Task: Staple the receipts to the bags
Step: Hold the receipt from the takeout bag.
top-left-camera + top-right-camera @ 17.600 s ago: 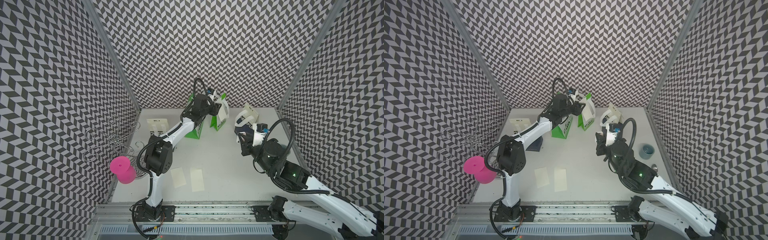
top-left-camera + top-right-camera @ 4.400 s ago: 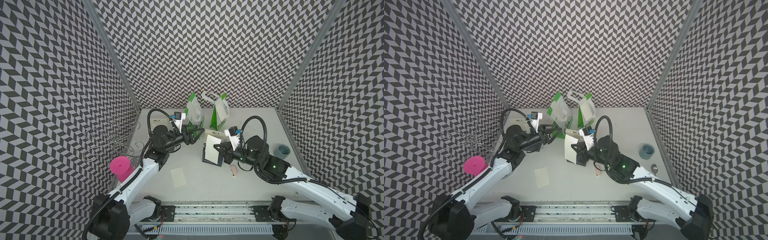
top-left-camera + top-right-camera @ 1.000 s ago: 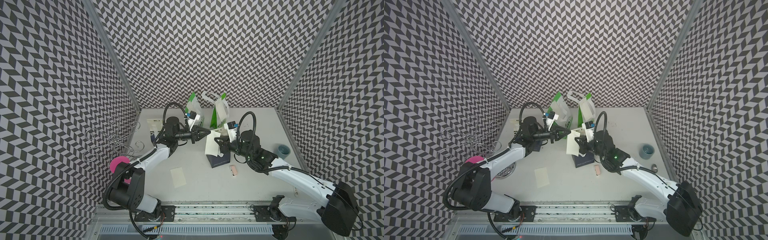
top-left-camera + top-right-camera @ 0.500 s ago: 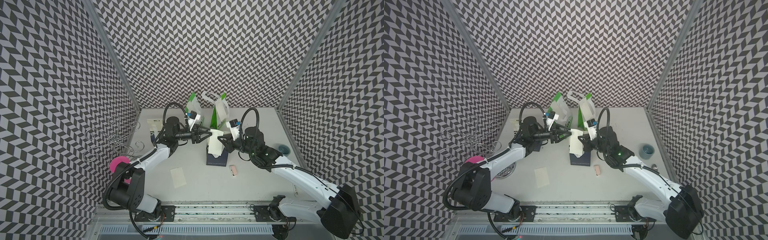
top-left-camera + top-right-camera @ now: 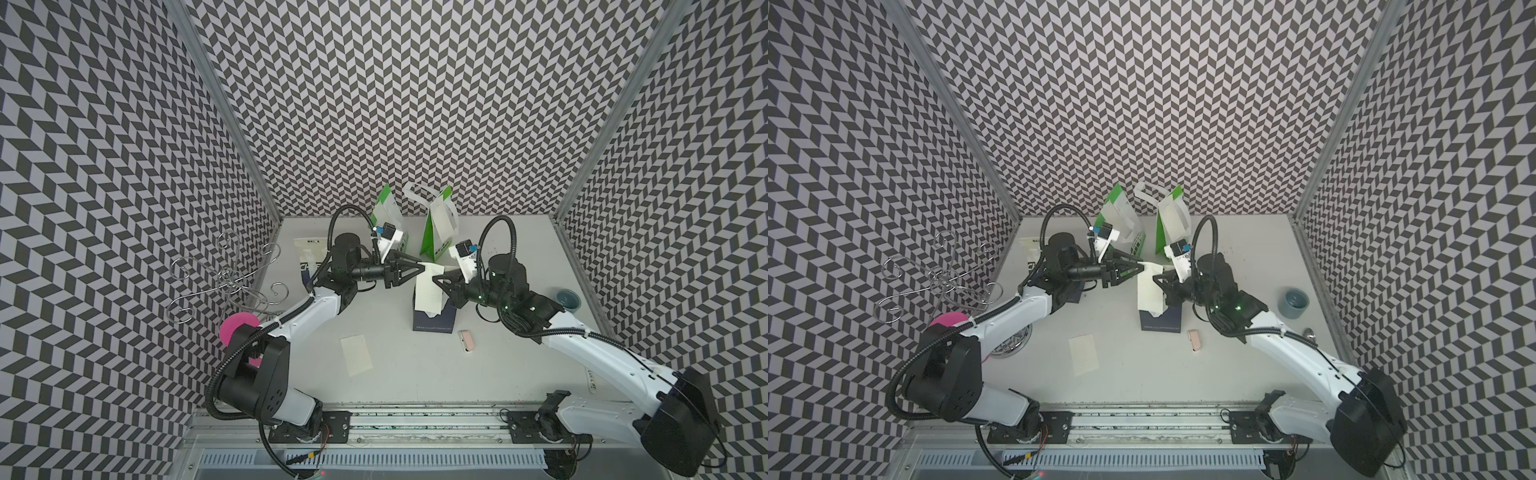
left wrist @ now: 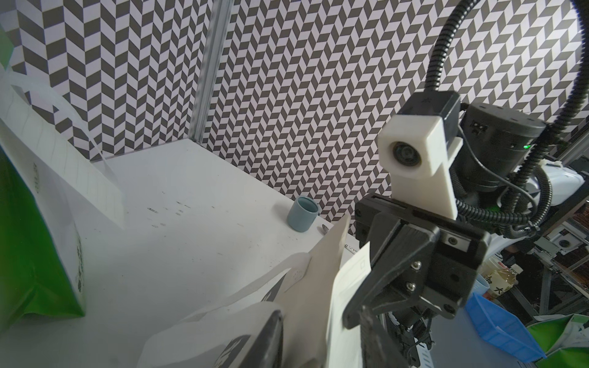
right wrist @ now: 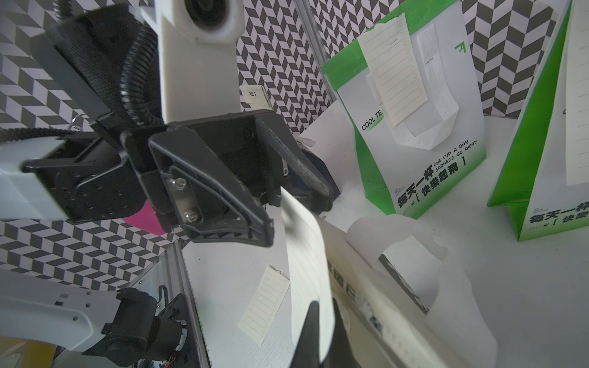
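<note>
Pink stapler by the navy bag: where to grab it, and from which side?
Pinch the pink stapler across its narrow width at mid-length, coming straight down. It lies flat, long axis pointing roughly front to back, with bare table along both long sides and a gap to the navy bag.

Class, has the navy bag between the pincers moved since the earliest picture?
Yes: the bag went forward and left, from right of the green bags to in front of them.

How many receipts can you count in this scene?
4. Left receipt on the left green-and-white bag; right receipt on the right green-and-white bag; held receipt against the navy bag, in the right gripper; loose receipt on the table. Others may be hidden.
</note>
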Available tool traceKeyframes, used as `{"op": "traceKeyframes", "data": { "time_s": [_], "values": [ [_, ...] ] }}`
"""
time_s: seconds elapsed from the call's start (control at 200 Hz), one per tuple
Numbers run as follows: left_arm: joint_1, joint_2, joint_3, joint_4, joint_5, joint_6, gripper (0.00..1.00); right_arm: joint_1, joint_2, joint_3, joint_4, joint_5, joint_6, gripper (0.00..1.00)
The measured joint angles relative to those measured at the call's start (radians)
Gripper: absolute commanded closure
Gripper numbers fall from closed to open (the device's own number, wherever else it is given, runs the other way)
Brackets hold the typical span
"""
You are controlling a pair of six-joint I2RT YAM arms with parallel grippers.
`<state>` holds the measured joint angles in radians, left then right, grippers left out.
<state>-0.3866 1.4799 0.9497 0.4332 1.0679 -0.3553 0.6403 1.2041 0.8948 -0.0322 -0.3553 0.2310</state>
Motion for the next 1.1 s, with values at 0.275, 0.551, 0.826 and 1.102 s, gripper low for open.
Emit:
{"op": "traceKeyframes", "data": {
  "time_s": [0.275, 0.551, 0.826, 1.102],
  "values": [
    [-0.006, 0.001, 0.013, -0.024, -0.001, 0.023, 0.61, 0.0, 0.002, 0.0, -0.007, 0.003, -0.016, 1.0],
    [-0.012, 0.005, 0.016, -0.059, -0.005, 0.048, 0.65, 0.0, 0.002, 0.005, -0.018, 0.008, -0.028, 1.0],
    [-0.013, 0.011, 0.018, -0.077, -0.013, 0.067, 0.74, 0.0, 0.006, 0.014, -0.029, 0.015, -0.033, 1.0],
    [-0.02, 0.011, 0.023, -0.092, -0.024, 0.08, 1.0, 0.0, 0.007, 0.014, -0.029, 0.035, -0.028, 0.95]
  ]
}}
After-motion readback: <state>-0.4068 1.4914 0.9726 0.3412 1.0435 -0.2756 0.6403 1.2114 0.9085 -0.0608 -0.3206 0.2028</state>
